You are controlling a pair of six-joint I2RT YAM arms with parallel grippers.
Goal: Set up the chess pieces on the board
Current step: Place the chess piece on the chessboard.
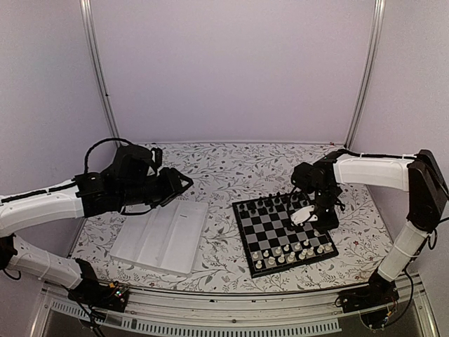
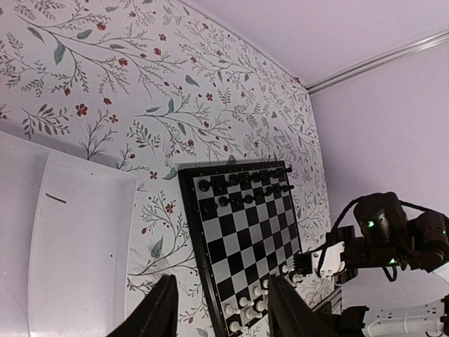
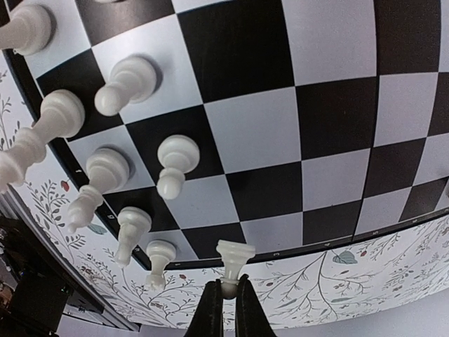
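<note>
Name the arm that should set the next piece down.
Right: the right gripper is shut on a white chess piece at the edge of the chessboard; the left gripper is open, empty, near the tray.

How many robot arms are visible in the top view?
2: the left arm, by the white tray; the right arm, over the board. None seems hidden.

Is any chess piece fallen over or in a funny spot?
Nothing has fallen over. One white piece stands out: it is pinched in the right gripper at the very edge of the board, its base over an edge square.
</note>
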